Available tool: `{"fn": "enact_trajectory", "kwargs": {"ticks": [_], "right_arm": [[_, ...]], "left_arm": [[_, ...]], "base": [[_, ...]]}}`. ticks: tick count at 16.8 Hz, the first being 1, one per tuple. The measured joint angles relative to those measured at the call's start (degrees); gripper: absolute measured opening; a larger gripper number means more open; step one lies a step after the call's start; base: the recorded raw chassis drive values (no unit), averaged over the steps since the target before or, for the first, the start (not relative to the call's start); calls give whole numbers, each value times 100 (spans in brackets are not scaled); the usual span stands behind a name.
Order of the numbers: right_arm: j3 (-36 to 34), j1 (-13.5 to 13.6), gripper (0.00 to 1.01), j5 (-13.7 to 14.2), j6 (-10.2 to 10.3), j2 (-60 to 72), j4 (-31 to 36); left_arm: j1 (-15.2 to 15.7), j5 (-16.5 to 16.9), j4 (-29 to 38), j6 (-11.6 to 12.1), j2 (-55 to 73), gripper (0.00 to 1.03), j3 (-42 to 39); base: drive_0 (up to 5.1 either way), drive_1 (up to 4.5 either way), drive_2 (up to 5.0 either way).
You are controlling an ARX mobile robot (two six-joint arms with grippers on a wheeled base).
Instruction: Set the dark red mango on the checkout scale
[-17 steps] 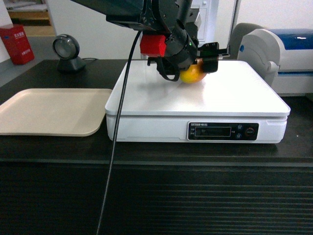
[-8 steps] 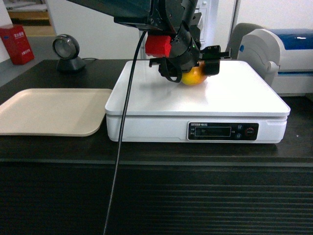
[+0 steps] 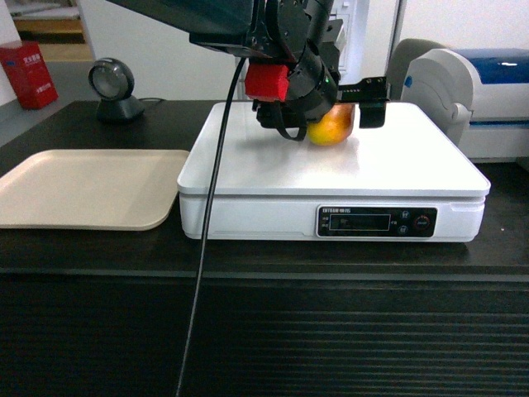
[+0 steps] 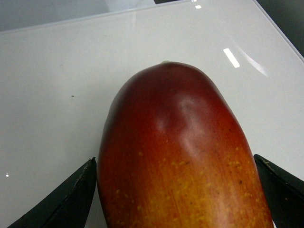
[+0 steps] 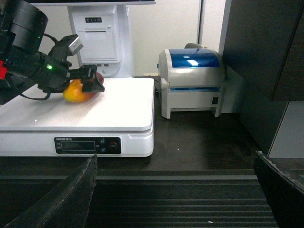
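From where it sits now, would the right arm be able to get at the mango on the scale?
Probably not cleanly: the left gripper straddles the mango on the scale, crowding the approach.

I can't read any text here. The scale (image 3: 331,161) has small white lettering above its black display panel (image 3: 376,222), too small to make out. The red box (image 3: 28,74) bears illegible characters.
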Motion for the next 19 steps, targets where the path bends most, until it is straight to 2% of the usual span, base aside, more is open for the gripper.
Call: {"fn": "enact_trajectory", "kwargs": {"ticks": [1,2,3,4,6,7,8,11,14,16,17,18,19], "right_arm": [[0,0,98,0,0,0,2],[0,0,98,0,0,0,0],[0,0,98,0,0,0,-2],[0,0,98,0,0,0,0],[0,0,98,0,0,0,0],[0,0,98,0,0,0,0],[0,0,98,0,0,0,0],[0,0,98,0,0,0,0],[0,0,98,0,0,0,0],[0,0,98,0,0,0,0],[0,0,98,0,0,0,0],[0,0,98,-2,0,0,0],[0,0,98,0,0,0,0]], "left_arm": [[35,-72,284,136,-131,98,-245],[66,-214,671,367,-367,98,-595],[98,-225,1193,719,-704,98,-1036],[142,-92,1554,973,-1078,98,-1419],[245,177,2175,1200,-1814,98,-2050],[380,422,2688,1231,-2430,98,-2575],[496,509,2983,1228,-2785,98,-2935],[1040,573,3587,1250,-3576,98,-3952],[1755,638,4039,1270,-4461,98,-4988],[1884,636,4094,1270,-4625,98,-5165],[1952,317,4109,1207,-4802,94,-5372],[2092,-345,4444,1071,-5204,84,-6008],[2280,-492,4756,994,-5689,73,-6804]], "base": [[0,0,0],[0,0,0],[0,0,0],[0,0,0],[0,0,0],[0,0,0],[0,0,0],[0,0,0],[0,0,0],[0,0,0],[0,0,0],[0,0,0],[0,0,0]]}}
